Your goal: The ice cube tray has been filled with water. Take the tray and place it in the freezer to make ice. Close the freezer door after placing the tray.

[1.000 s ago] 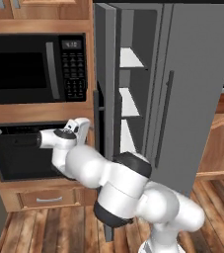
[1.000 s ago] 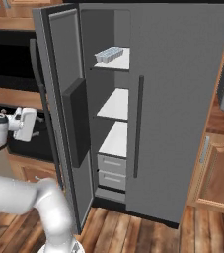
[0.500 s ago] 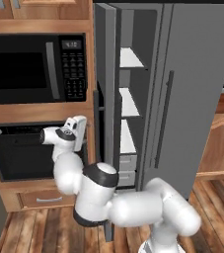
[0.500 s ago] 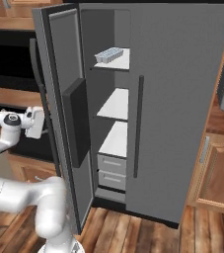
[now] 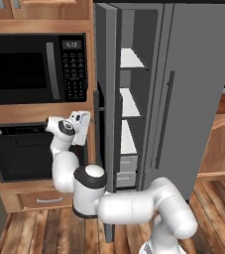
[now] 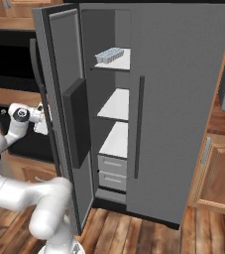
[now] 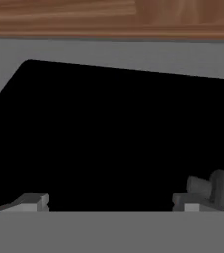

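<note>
Ice cube tray (image 6: pixel 109 54): on the freezer (image 6: pixel 115 106) top shelf, well apart from the hand (image 5: pixel 82 125). Freezer door (image 6: pixel 66 124): open. Hand: newly swung in behind the door's outer face, fingers spread, holding nothing. Placement done; closing push appears next.

Ice cube tray (image 6: pixel 109 54) lies on top freezer shelf (image 6: pixel 122 62) (white, left edge).

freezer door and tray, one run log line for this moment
ice cube tray: on top freezer shelf | freezer door: open | gripper: open, empty, behind door
</note>
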